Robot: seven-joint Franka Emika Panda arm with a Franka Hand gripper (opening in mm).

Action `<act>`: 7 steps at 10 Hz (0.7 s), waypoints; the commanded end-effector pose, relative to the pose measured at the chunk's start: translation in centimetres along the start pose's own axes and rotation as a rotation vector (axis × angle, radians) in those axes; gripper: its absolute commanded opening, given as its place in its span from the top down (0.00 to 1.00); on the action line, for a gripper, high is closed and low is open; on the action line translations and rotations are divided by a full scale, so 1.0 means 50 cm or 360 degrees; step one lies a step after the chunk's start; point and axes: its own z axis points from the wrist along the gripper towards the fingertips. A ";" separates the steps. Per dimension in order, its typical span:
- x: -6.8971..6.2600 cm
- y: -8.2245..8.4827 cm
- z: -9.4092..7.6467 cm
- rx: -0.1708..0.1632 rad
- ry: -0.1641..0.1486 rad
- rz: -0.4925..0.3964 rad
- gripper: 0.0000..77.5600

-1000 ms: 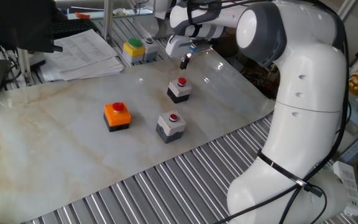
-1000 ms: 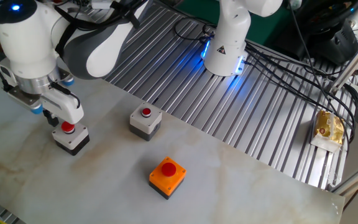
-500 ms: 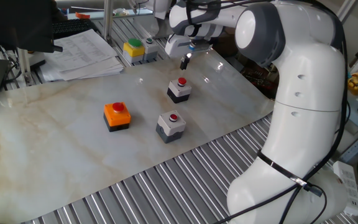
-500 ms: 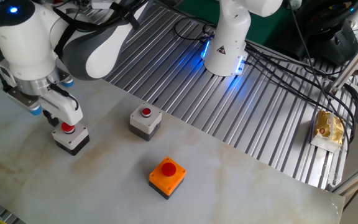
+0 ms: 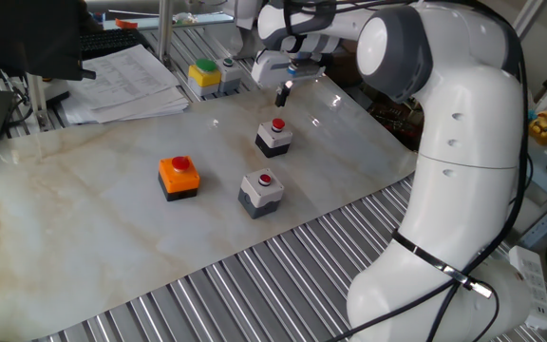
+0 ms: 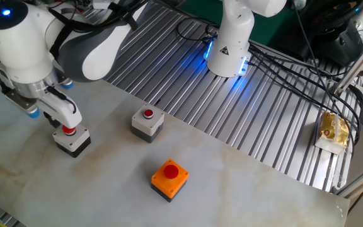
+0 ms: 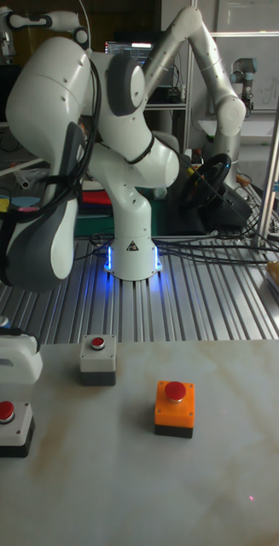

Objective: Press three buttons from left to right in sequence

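Pincer (image 5: 281, 95) holding still above white-topped button box (image 5: 274, 137), apart from it, finger state unclear, boxes unmoved

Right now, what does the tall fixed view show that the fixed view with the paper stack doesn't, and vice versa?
Only the tall view: a second white arm behind and the blue-lit arm base. Only the paper-stack view: the yellow box with a green button and the papers. Both: the white-topped box, grey button box and orange button box on the marble table.
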 end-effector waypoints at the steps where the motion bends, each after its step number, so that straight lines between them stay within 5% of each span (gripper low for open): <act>1: -0.001 -0.001 -0.003 -0.0056 -0.0069 0.0091 1.00; 2: -0.001 -0.001 -0.003 -0.0087 -0.0060 0.0085 1.00; 7: 0.002 0.000 0.000 -0.0053 -0.0006 0.0049 1.00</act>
